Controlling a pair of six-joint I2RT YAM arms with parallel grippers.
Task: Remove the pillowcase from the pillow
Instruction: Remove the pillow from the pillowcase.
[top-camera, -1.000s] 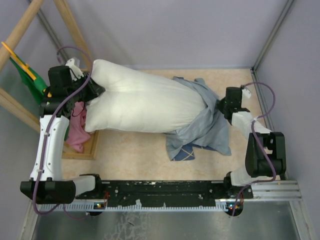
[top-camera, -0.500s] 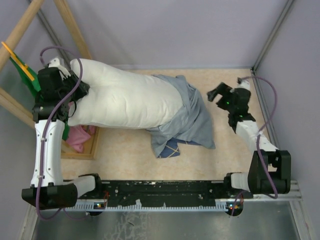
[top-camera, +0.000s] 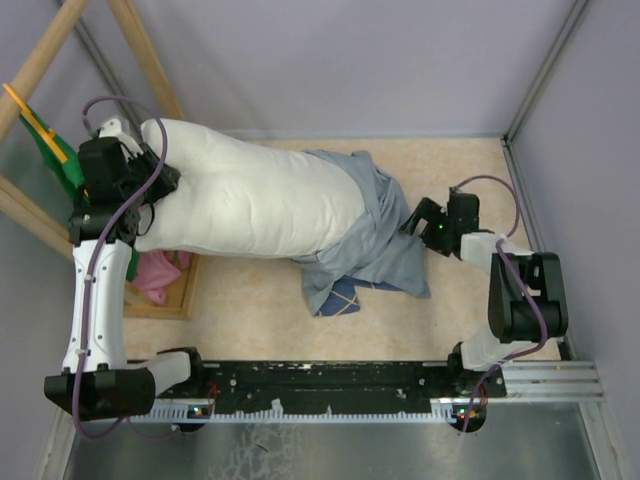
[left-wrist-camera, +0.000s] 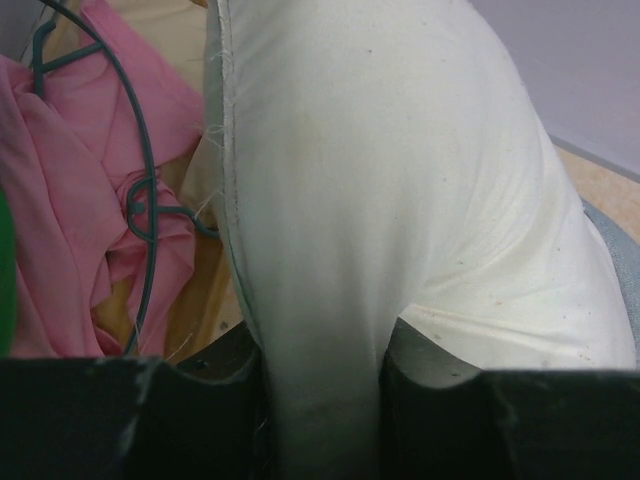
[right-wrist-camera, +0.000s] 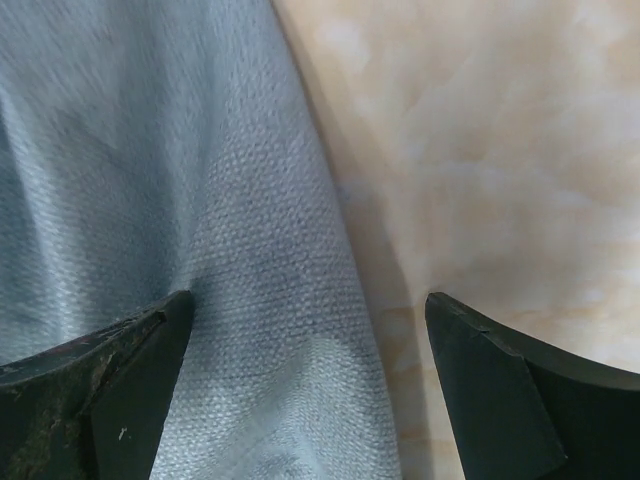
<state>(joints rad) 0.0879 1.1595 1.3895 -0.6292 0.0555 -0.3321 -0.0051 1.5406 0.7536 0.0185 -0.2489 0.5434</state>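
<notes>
The white pillow (top-camera: 250, 200) lies across the table, its left end pinched in my left gripper (top-camera: 150, 185), which is shut on it. In the left wrist view a fold of pillow (left-wrist-camera: 380, 200) runs between the jaws of that gripper (left-wrist-camera: 325, 400). The pillowcase (top-camera: 375, 245), turned to its blue-grey inside, is bunched over the pillow's right end, with a navy patch (top-camera: 350, 298) showing below. My right gripper (top-camera: 418, 222) stands open low at the pillowcase's right edge. In the right wrist view the pillowcase (right-wrist-camera: 150, 180) edge lies between the wide-apart jaws of this gripper (right-wrist-camera: 310, 340).
A slanted wooden frame (top-camera: 140, 50) stands at the back left with a green cloth (top-camera: 55, 155) hanging on it. A pink cloth (top-camera: 155, 275) and a wire hanger (left-wrist-camera: 145, 190) lie under the pillow's left end. Bare table (right-wrist-camera: 480, 150) shows to the right; walls close in all round.
My right gripper let go of the pillowcase, swung away to the right and came back low to its edge, open. My left gripper pulled the pillow leftward, then held still.
</notes>
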